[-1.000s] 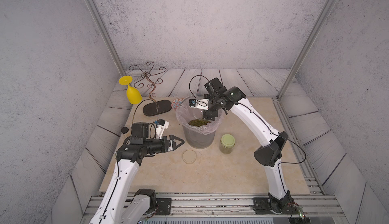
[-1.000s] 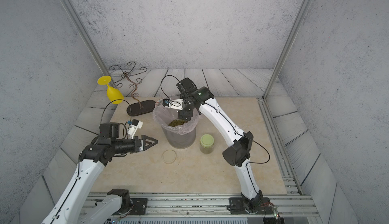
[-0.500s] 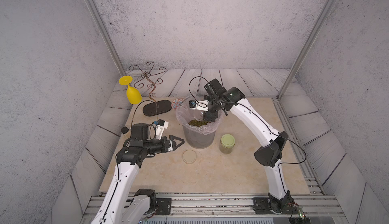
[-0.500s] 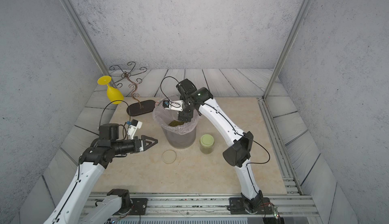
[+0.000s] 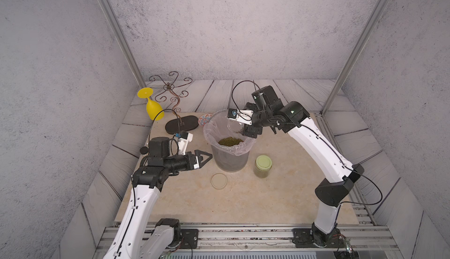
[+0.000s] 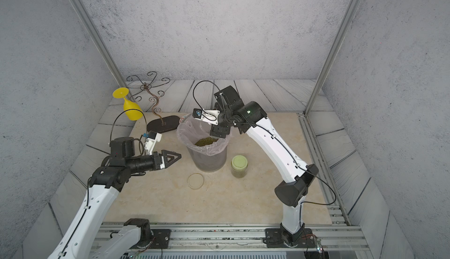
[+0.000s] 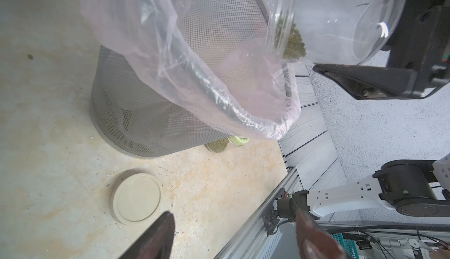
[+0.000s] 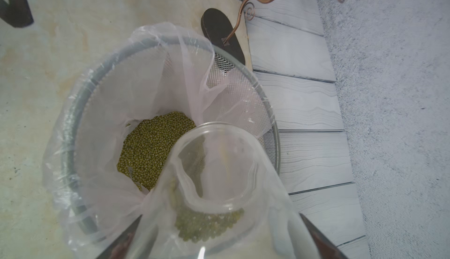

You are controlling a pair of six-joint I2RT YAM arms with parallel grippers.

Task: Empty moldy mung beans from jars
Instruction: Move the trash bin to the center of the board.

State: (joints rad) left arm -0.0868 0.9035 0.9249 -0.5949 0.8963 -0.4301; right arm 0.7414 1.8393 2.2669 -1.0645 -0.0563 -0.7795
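A slight roll of the right wrist, with a rise and a small sideways shift, has been seen in the last second. The open jar (image 8: 219, 170) is still clamped in the right gripper (image 8: 220, 216), mouth tipped down over the bin (image 5: 230, 160). Most mung beans (image 8: 153, 148) are heaped below that gripper, though a last clump (image 8: 207, 228) is lodged near the jar's mouth. The left gripper (image 5: 203, 158) is held wide and empty, the beige lid (image 5: 219, 181) lying near it. The green-lidded jar (image 5: 263, 165) is left capped and full beside the bin, so about half the job is judged undone.
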